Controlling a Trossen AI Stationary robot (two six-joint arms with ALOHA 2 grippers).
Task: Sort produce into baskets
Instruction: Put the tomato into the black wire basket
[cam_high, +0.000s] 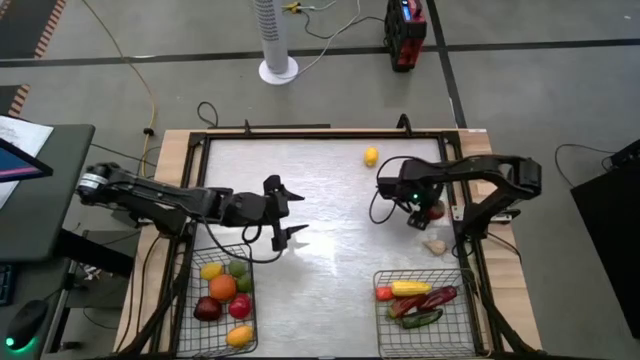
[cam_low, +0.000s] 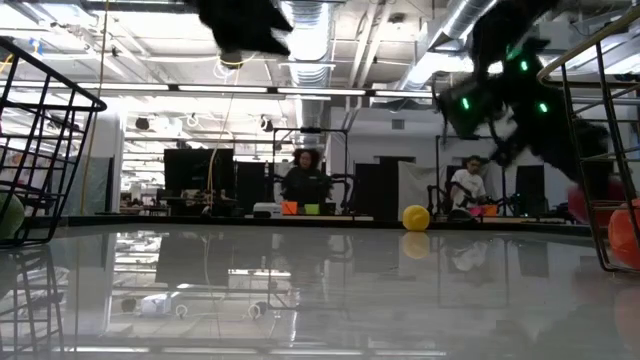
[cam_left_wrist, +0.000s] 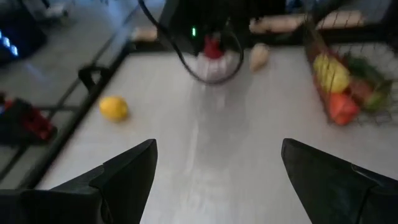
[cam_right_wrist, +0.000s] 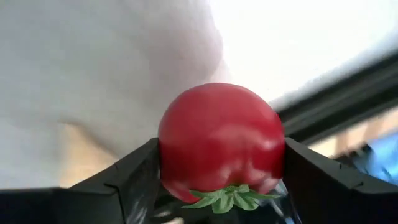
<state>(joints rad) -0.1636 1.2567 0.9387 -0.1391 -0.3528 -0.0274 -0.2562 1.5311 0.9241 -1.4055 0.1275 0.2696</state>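
Observation:
My right gripper (cam_high: 425, 212) is at the table's right side, shut on a red toy tomato (cam_right_wrist: 221, 140), which also shows in the left wrist view (cam_left_wrist: 212, 48). My left gripper (cam_high: 287, 210) is open and empty over the table's middle left, fingers pointing toward the right. A yellow lemon (cam_high: 371, 156) lies on the table near the far edge. A whitish garlic bulb (cam_high: 434, 244) lies just near of my right gripper. The left wire basket (cam_high: 190, 300) holds several fruits. The right wire basket (cam_high: 465, 315) holds several elongated vegetables. My right gripper pinches the tomato's round sides (cam_right_wrist: 168, 146) between its two fingers, one on each side. The tomato's green calyx (cam_right_wrist: 227, 196) faces back toward the wrist. The fingers point down at the table. The tomato is clear of the table.
A dark frame rail (cam_high: 300, 133) runs round the table. A black cable (cam_high: 385, 200) loops beside my right gripper. Bare tabletop (cam_high: 340, 260) lies between the two baskets. People sit in the room beyond the far edge (cam_low: 305, 180).

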